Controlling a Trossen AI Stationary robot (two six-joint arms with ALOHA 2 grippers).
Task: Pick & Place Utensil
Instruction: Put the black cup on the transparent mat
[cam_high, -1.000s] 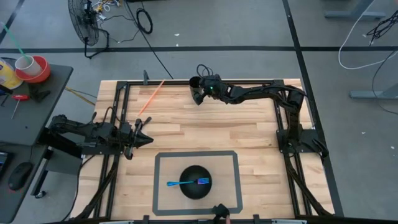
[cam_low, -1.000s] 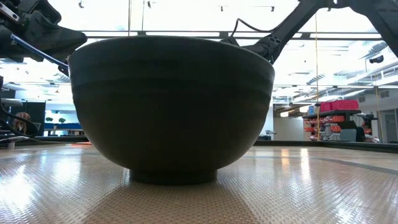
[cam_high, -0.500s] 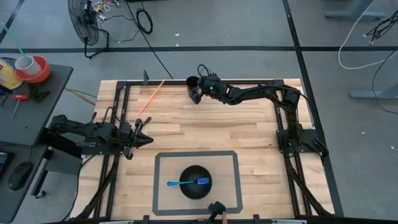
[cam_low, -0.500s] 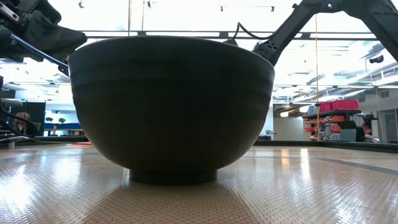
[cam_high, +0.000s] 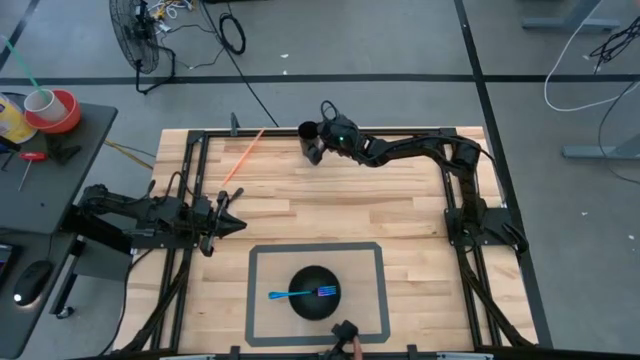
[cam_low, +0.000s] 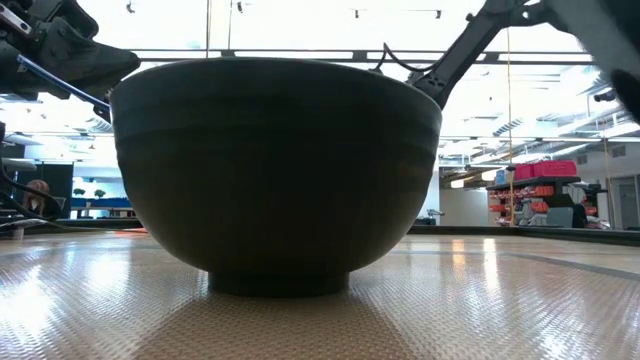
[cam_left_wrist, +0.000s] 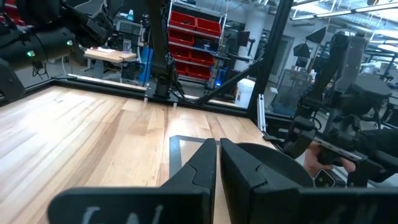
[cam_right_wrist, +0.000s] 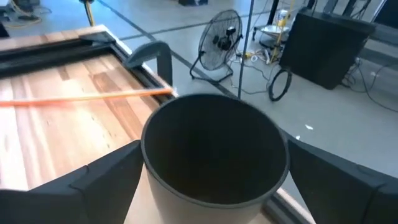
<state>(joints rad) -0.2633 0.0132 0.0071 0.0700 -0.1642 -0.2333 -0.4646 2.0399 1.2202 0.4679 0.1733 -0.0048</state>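
A black bowl (cam_high: 313, 293) stands inside a grey taped square near the table's near edge, and a blue fork (cam_high: 298, 294) lies across it. The bowl fills the low view (cam_low: 275, 170). An orange stick-like utensil (cam_high: 243, 157) lies flat on the wood at the far left; it also shows in the right wrist view (cam_right_wrist: 93, 96). My right gripper (cam_high: 312, 140) is at the table's far edge, open around a dark cup (cam_right_wrist: 214, 149). My left gripper (cam_high: 234, 222) is shut and empty at the left side. My right gripper has the dark cup between its two open fingers, one on each side of the cup's wall (cam_right_wrist: 144, 163) just below the rim. The fingers come roughly level, from the table's right side. The cup is upright, its open mouth up; its base is hidden.
A black metal frame (cam_high: 205, 135) runs along the table's far and side edges. A person's hand (cam_high: 350, 343) shows at the near edge by the taped square. Bare wood lies between the bowl and the far edge.
My right gripper has gone a little toward the table's far left with the cup, which stays upright between the fingers. My left arm has kept still.
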